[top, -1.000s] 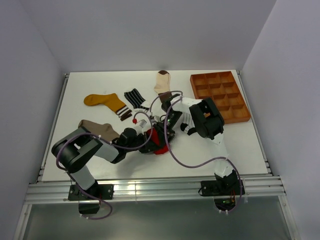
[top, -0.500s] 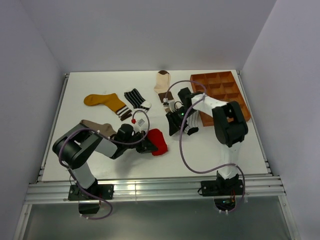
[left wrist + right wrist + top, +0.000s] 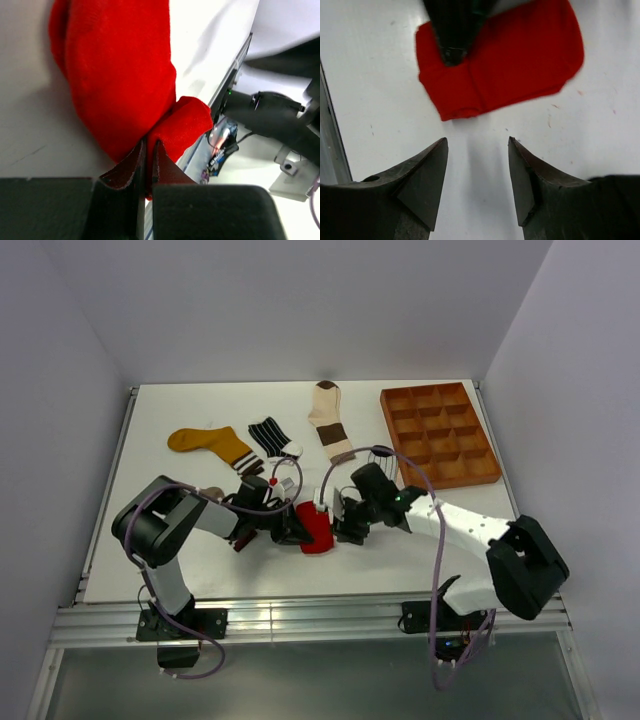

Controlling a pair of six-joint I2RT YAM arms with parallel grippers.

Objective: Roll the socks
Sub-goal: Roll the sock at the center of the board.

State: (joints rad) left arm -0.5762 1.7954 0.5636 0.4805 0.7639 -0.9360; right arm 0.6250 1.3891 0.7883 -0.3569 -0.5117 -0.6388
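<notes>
Right end effector (image 3: 477, 144) now beside red sock (image 3: 520, 60), wide apart; left end effector (image 3: 149, 148) tight on it.

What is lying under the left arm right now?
A bit of the taupe sock shows beside the left arm's elbow; the arm covers the rest. Farther along, the left gripper is shut on a fold of the red sock.
</notes>
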